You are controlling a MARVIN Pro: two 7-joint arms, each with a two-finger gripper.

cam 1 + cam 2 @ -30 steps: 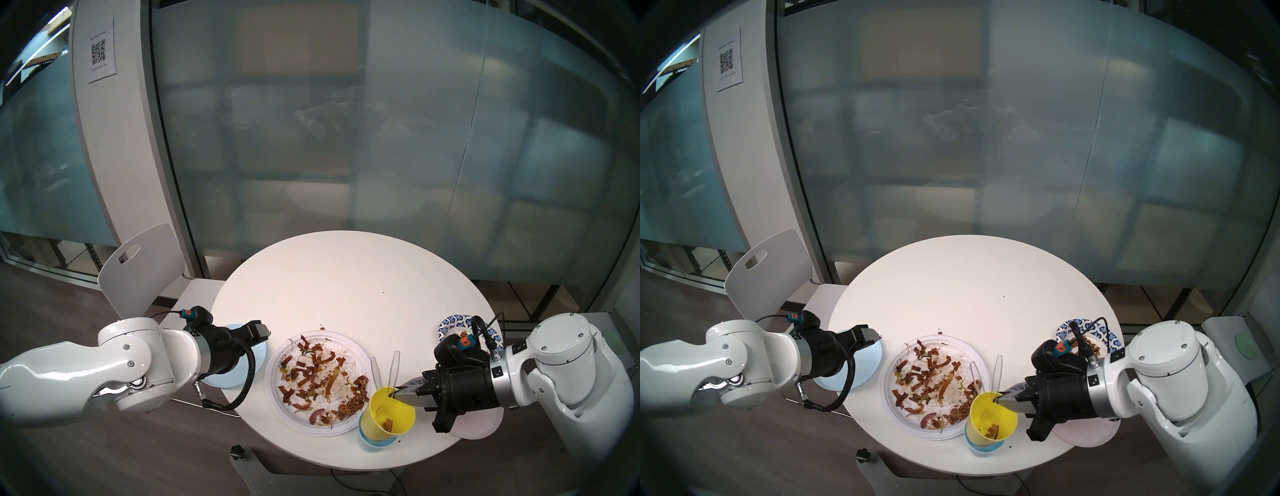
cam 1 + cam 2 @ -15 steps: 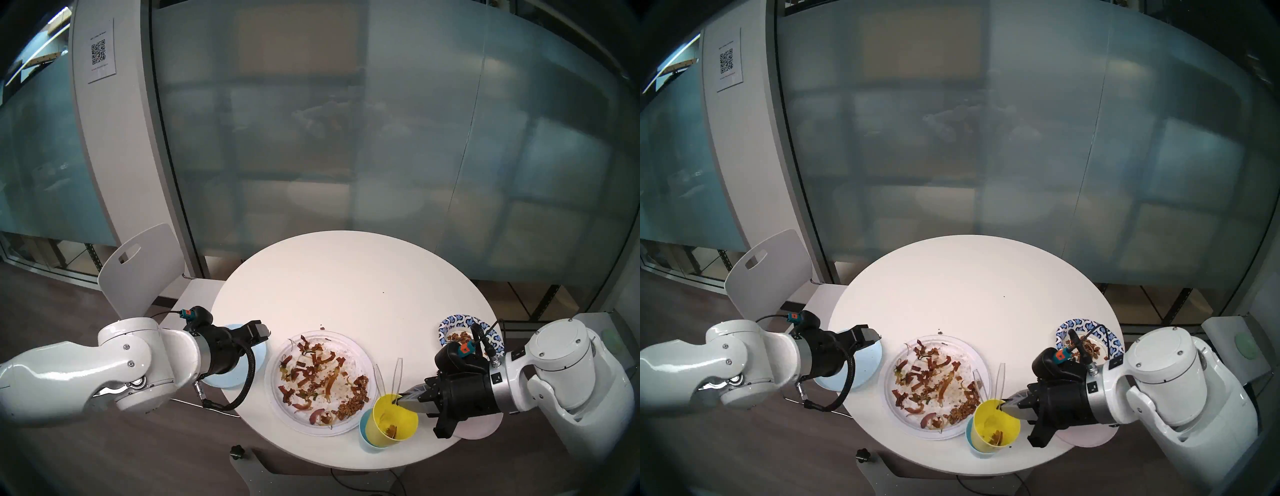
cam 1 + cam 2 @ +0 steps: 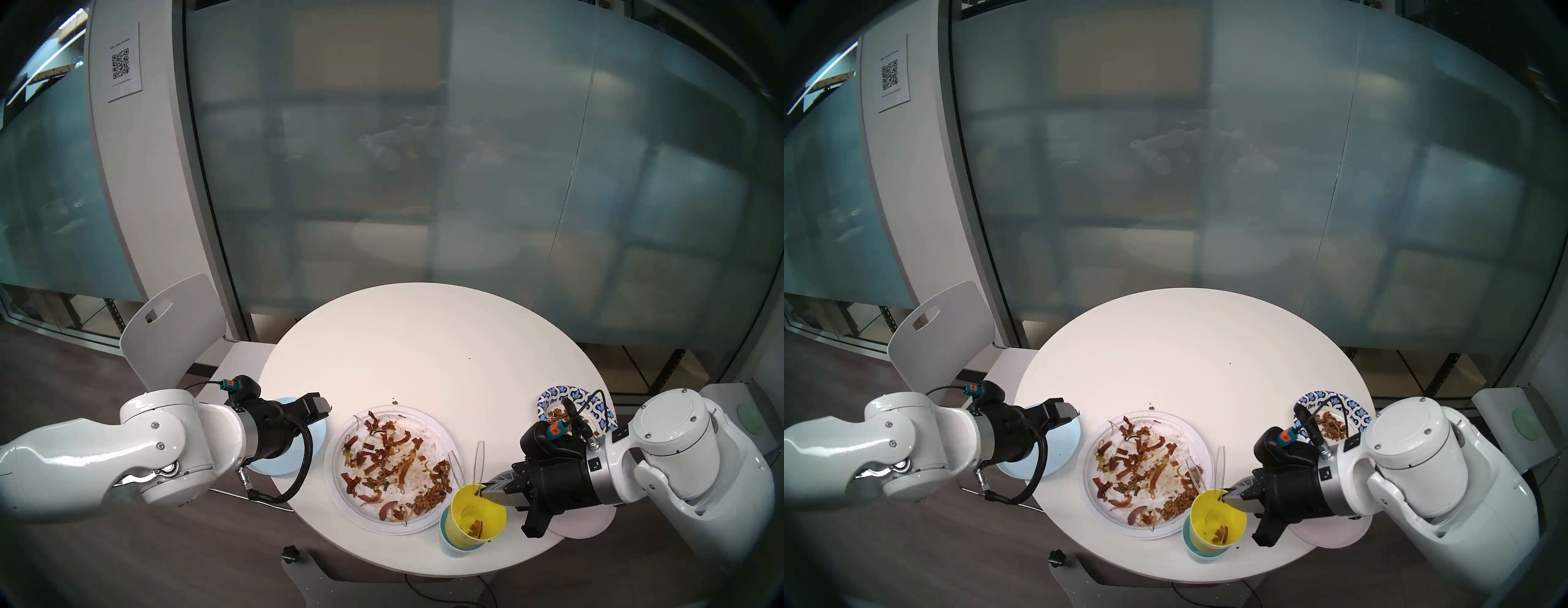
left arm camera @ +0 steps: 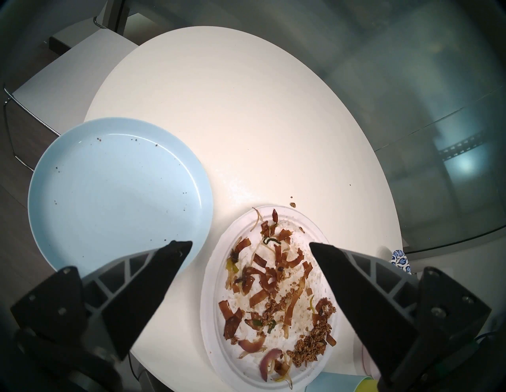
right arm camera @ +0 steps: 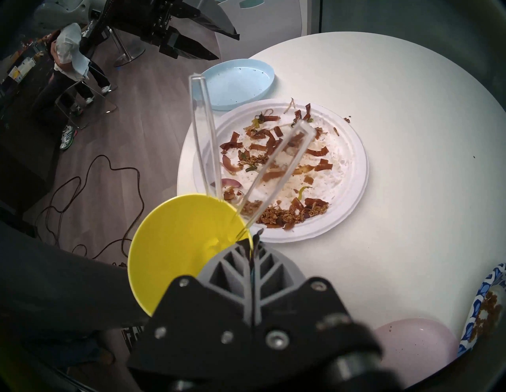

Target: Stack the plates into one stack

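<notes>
While the right gripper (image 5: 253,241) pinches the yellow cup (image 5: 175,243) rim, the spread left gripper (image 4: 250,247) eyes the stiff, slippery blue plate (image 4: 120,189) at the table's (image 3: 424,339) left edge: take its rim.

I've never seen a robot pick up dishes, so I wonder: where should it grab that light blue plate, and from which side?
Probably by the raised rim of the light blue plate, on the edge nearest the open left gripper, which hangs above it. The plate lies flat on the table with only crumbs in it, so one finger over the rim and one beneath seems the only hold.
</notes>
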